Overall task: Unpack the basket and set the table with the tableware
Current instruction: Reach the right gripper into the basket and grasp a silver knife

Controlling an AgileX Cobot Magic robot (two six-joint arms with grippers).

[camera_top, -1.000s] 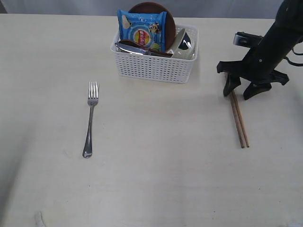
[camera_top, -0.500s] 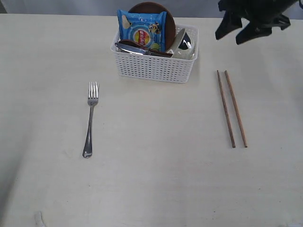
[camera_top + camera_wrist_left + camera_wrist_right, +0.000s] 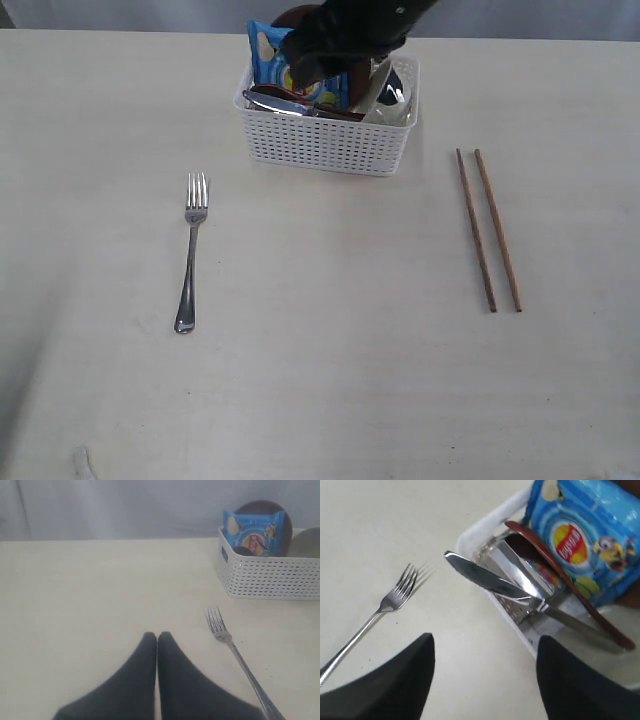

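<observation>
We look on a pale cream table with faint wood grain. It fills almost the whole exterior view, and beyond its far edge hangs a plain grey-white backdrop; whether that is a curtain or a wall we cannot tell. The white perforated basket stands toward the far side of the table, about mid-width. In it a blue chips packet stands upright with the round brown plate on edge behind it. The steel knife lies across the basket, its blade tip jutting past the rim, and the red-brown wooden spoon slants close beside it, in front of the packet. An off-white bowl leans at the basket's right end. The right gripper hangs over the basket's left part, above the knife, its jaws part open with nothing between them. Out on the bare surface, the fork lies left of the basket and nearer to us, tines toward the far edge. The two chopsticks lie on the right, side by side and apart from each other. The left gripper hovers well above the table, outside the exterior view, its jaws pressed together on nothing. A soft shadow dims the near left edge, and a small pale mark sits by that corner.
</observation>
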